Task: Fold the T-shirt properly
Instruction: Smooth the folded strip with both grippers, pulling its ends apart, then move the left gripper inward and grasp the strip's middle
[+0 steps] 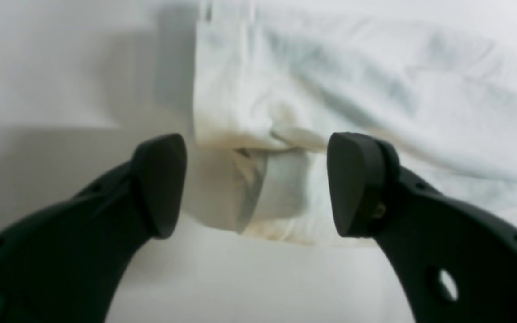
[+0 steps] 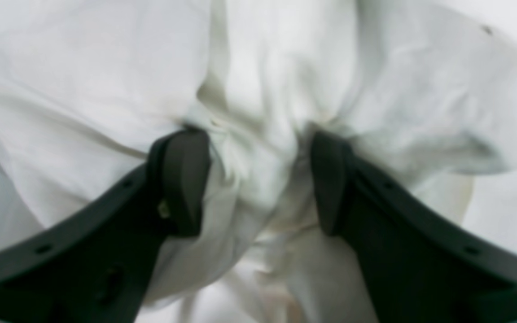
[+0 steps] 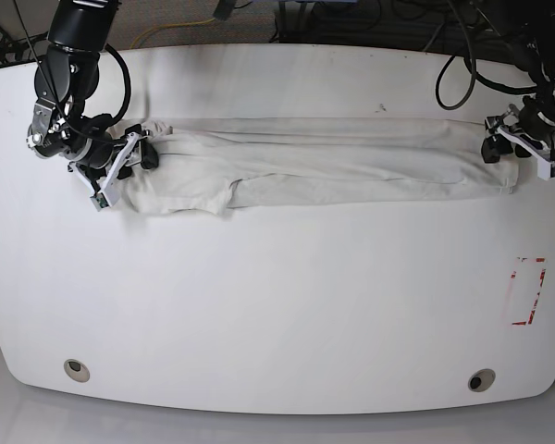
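T-shirt [image 3: 333, 159] lay stretched into a long narrow band across the far half of the white counter [image 3: 277, 296], running side to side, one sleeve flap sticking out toward the near side at the base view's left end.

My right tool [image 2: 258, 179] sat at that left end of the band. Wrist view showed both its fingers [image 2: 182, 179] well apart with a bunched wad of white cloth between them, so it was not clenched on the T-shirt, fabric puckered around the pads.

My left tool [image 1: 256, 184] was at the opposite end, by the counter's edge on the base view's right. Its jaws stood wide apart, released, nothing pinched. The folded corner of the shirt with its hem edge lay on the counter in the gap between the fingers [image 1: 352, 184], not touching either pad as far as I could tell.

Print side not visible; only plain white cloth showed. A red rectangular mark [image 3: 527, 291] sat on the counter near the right edge, well apart from the shirt.
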Tool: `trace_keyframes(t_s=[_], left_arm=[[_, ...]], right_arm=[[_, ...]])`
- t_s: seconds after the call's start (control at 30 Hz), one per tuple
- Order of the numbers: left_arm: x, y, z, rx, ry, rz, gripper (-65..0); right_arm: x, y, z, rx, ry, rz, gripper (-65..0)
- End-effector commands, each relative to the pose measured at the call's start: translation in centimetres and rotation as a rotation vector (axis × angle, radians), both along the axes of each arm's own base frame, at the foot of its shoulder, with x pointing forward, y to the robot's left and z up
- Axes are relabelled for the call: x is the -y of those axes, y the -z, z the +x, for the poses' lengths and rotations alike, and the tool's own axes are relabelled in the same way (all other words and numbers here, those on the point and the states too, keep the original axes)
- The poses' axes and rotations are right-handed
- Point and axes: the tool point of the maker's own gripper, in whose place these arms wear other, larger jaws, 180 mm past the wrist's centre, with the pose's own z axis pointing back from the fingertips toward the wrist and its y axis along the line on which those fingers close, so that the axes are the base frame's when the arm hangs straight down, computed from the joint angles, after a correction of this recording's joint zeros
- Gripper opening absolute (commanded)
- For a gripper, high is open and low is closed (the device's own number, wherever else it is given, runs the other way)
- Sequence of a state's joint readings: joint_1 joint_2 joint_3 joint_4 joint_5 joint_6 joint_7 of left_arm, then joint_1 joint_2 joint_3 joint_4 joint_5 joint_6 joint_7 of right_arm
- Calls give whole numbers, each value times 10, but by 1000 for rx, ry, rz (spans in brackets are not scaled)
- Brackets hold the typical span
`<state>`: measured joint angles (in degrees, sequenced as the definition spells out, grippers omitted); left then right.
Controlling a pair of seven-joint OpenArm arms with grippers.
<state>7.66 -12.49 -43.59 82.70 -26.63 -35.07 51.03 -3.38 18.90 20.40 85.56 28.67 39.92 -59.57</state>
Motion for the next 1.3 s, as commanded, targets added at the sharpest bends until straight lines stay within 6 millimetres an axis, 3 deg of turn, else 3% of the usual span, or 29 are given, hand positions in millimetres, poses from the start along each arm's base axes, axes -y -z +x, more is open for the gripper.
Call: trace_keyframes(t_s=[0.0, 0.23, 0.37, 0.4, 0.57, 0.7, 0.9, 1.17, 1.27], left_arm=[[0, -11, 17, 74, 3, 1, -187], [22, 14, 18, 14, 73, -39, -190], [29, 14, 19, 12, 102, -39, -222], [29, 11, 20, 20, 103, -31, -257], [31, -13, 28, 80, 127, 18, -629], [41, -42, 26, 143, 180, 91, -637], [98, -89, 29, 269, 369, 173, -633], [195, -87, 25, 262, 633, 110, -633], [221, -91, 30, 295, 652, 58, -629]], right_arm=[[7, -3, 0, -5, -6, -27, -300], [7, -3, 0, -5, -6, -29, -300], [7, -3, 0, -5, -6, -29, -301], [7, -3, 0, -5, -6, -29, -301], [8, -3, 0, -4, -5, -34, -301], [8, -2, 0, -8, -4, -35, -301], [6, -2, 0, -6, -5, -29, -301], [6, -2, 1, -4, -4, -28, -301], [6, -3, 1, -3, -4, -29, -301]])
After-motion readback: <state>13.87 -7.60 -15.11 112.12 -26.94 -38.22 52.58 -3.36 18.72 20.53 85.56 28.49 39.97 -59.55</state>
